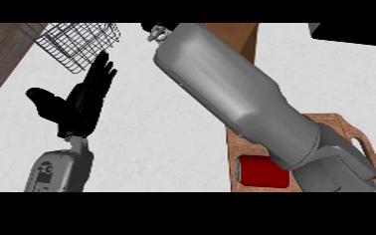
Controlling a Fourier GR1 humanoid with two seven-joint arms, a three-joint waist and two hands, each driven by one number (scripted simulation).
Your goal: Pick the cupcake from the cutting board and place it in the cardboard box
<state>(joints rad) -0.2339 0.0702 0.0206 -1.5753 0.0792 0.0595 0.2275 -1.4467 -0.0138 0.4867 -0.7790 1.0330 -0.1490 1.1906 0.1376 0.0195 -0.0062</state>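
Observation:
My right forearm (242, 99) stretches from the lower right up to the top middle and covers much of the scene. Only a small bit of my right hand (155, 31) shows past the wrist, at the upper band. A brown surface beside it, likely the cardboard box (238, 37), lies mostly behind the forearm. The wooden cutting board (345, 124) with a handle hole sits at the lower right, partly under the arm. No cupcake is visible. My left hand (84, 99) rests open at the left, fingers up.
A red cylinder (263, 172) lies on the cutting board's near end. A wire basket (77, 42) stands at the top left of the white counter (161, 134). Dark wood (13, 50) borders the counter's left edge. A black object (345, 32) sits at the top right.

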